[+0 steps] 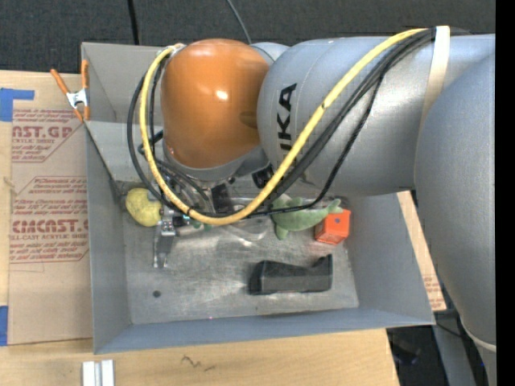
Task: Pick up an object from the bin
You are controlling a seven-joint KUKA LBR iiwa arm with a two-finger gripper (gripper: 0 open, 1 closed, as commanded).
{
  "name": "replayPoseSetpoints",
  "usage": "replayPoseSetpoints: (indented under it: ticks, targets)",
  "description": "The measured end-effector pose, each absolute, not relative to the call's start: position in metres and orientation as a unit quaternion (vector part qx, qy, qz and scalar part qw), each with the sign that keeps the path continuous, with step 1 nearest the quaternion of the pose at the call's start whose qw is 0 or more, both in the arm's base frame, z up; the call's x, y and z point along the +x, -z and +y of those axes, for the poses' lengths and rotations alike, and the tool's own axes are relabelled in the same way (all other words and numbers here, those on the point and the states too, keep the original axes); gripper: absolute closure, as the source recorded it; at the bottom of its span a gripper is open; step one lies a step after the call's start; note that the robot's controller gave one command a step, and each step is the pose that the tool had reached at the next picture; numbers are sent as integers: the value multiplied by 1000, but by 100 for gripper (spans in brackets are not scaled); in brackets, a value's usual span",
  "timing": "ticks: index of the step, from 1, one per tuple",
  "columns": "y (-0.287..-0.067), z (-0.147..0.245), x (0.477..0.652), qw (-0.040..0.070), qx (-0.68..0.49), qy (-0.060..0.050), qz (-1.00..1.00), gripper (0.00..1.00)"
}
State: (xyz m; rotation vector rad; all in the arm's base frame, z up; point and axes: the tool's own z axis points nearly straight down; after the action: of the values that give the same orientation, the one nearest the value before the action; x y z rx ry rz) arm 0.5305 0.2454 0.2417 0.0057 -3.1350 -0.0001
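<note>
hovering low at the bin's left, beside a yellow lump

sitting furthest left in the grey bin (109, 280) is a pale yellow lump (143, 206), rounded and knobbly, resting on the floor close to the left wall. just to its right and a little nearer, the gripper (162, 252) hangs down from under the arm's orange cover (211, 103), its lower end at or just above the bare floor. whether it is released or clenched cannot be told from this angle, and nothing is seen caught in it. further right, well apart, a black angular block (290, 277) lies towards the near side. after it comes a soft-looking green thing (302, 215) partly under the arm, and last a small orange block (332, 226) touching or just beside the green one.

the yellow lump is the closest candidate. it looks light and perhaps a little yielding, like foam or a toy fruit, with a dull skin that should not slip much. its round shape could roll away from a one-sided push, so a hold across its middle, squarely from above, seems safest.
</note>
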Motion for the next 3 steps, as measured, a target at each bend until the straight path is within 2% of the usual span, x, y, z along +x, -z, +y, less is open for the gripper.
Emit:
replayPoseSetpoints:
  ticks: [1,2,3]
  targets:
    - [-246,244,533,0,0,1,-1000,0]
    - [-151,247,566,-3,13,2,-1000,0]
    - [-153,169,580,0,5,1,-1000,0]
